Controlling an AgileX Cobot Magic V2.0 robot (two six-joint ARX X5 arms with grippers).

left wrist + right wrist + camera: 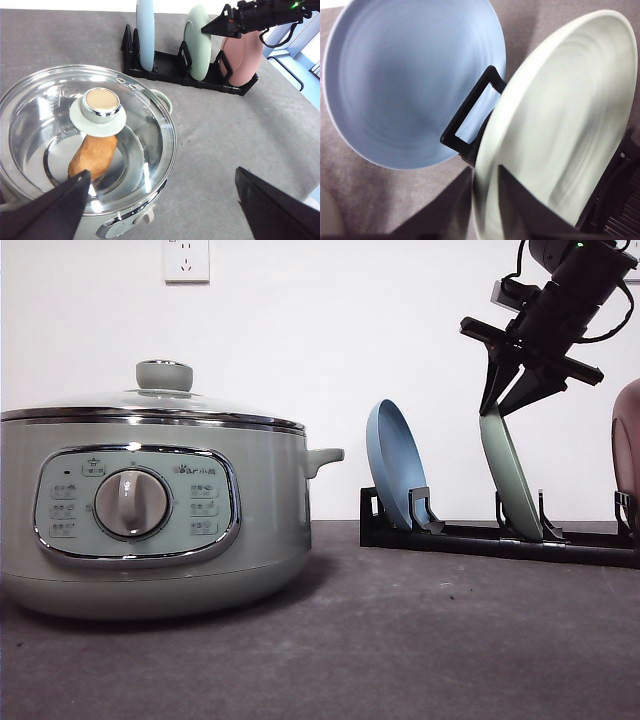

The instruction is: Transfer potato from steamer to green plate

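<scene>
Steamer (150,510) near left, lid on, potato (93,156) inside | right gripper (485,200) fingers straddle green plate (510,485) rim in far-right rack (500,538), closed | left gripper (162,200) wide open, empty | lift plate straight up, clear of blue plate (397,475).

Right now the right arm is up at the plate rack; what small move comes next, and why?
Probably lift the green plate out of the rack. The fingers straddle the rim at the plate's top edge, and the plate stands upright in its slot. The potato lies in the steamer under the closed glass lid.
</scene>
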